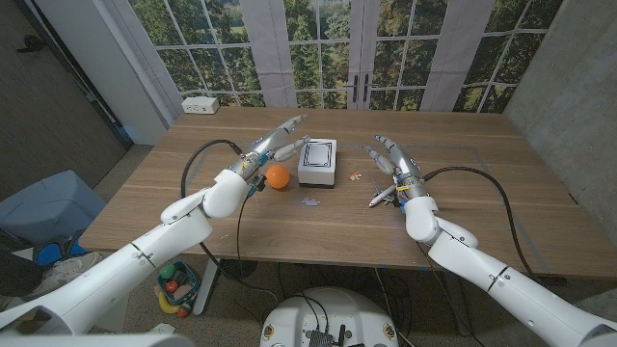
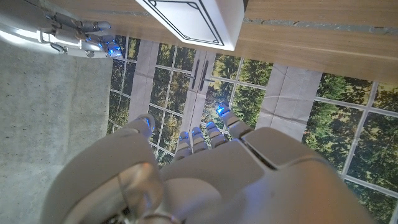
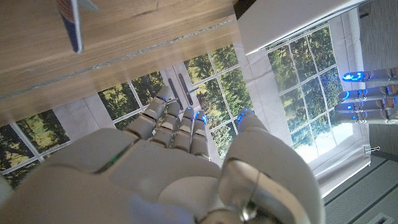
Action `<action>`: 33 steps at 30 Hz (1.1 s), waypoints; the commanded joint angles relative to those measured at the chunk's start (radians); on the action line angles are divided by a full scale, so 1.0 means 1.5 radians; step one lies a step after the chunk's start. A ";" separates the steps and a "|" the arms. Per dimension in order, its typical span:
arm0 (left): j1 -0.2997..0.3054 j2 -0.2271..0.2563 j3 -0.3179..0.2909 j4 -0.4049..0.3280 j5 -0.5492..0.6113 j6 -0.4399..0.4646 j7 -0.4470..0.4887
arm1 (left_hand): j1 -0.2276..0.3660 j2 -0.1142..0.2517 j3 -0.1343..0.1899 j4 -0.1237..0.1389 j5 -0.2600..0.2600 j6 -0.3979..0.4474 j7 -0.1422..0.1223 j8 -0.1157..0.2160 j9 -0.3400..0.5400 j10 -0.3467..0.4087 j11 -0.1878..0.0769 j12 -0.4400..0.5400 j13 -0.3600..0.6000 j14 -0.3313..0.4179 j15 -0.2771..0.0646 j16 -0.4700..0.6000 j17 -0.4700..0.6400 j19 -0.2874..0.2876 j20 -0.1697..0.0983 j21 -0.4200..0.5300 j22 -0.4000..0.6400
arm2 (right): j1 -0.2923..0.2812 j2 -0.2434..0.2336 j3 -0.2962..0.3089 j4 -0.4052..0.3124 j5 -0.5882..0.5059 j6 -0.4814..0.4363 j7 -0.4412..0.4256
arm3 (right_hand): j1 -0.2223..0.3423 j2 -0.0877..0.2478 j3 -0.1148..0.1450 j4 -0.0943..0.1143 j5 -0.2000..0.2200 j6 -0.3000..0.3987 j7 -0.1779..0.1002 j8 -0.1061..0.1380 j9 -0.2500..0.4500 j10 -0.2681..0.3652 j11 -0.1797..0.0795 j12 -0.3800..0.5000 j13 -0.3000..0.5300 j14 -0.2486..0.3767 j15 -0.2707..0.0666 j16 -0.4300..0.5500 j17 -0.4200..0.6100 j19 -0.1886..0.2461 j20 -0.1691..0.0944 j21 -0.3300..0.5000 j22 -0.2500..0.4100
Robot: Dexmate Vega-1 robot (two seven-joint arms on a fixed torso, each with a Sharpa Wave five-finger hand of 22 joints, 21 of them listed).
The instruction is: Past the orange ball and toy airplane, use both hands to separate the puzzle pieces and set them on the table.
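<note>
The white puzzle block [image 1: 317, 162] with a black outline on top stands at the table's middle, beyond the orange ball [image 1: 279, 176] and the toy airplane [image 1: 383, 195]. My left hand [image 1: 275, 145] hovers just left of the block, above the ball, fingers stretched toward it and holding nothing. My right hand [image 1: 395, 162] is to the block's right, over the airplane, fingers spread and apart from the block. The left wrist view shows the block [image 2: 193, 18] past my left hand [image 2: 199, 168]. The right wrist view shows the block [image 3: 292, 18] and part of the airplane [image 3: 71, 22].
A small pale piece [image 1: 309, 201] lies on the wood in front of the block, and another bit [image 1: 356, 176] lies to the block's right. A white power strip [image 1: 201, 104] sits at the far left corner. A blue bin [image 1: 48, 207] stands on the floor to the left.
</note>
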 commanded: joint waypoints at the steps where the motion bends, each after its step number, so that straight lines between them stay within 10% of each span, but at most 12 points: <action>1: -0.009 -0.033 -0.012 0.062 -0.103 -0.053 -0.012 | -0.017 0.000 0.002 0.009 0.004 -0.015 0.005 0.001 0.001 -0.013 0.006 -0.001 -0.001 -0.013 0.000 0.000 0.001 -0.006 -0.001 -0.003 -0.001 | -0.009 0.011 0.026 0.040 0.052 0.115 -0.009 | -0.023 0.008 0.010 0.027 -0.007 -0.008 0.001 0.003 0.001 -0.009 -0.002 0.001 -0.007 -0.010 -0.043 -0.008 -0.003 -0.009 -0.036 -0.006 0.002; 13: -0.023 -0.074 -0.017 0.129 -0.243 -0.129 -0.061 | -0.047 0.004 0.011 0.019 0.011 -0.020 0.015 0.005 0.001 -0.023 0.020 0.002 -0.001 -0.020 0.002 0.004 0.001 -0.003 -0.013 -0.004 -0.001 | -0.022 0.043 0.067 0.110 0.149 0.277 0.006 | -0.064 0.009 0.032 0.075 -0.007 0.008 0.004 0.010 0.000 0.001 0.000 0.009 -0.023 -0.003 -0.048 -0.011 -0.010 -0.005 -0.042 -0.007 0.002; 33: -0.024 -0.134 -0.034 0.217 -0.479 -0.204 -0.171 | -0.108 0.002 0.041 0.019 0.031 0.042 0.003 0.018 -0.002 0.024 0.012 0.017 -0.002 0.021 -0.022 0.015 -0.001 0.034 -0.033 0.001 -0.003 | -0.034 0.098 0.123 0.188 0.317 0.451 0.111 | -0.099 0.005 0.058 0.104 -0.004 0.035 0.008 0.016 -0.001 0.023 0.004 0.015 -0.040 0.016 -0.050 -0.013 -0.020 0.010 -0.045 -0.007 0.000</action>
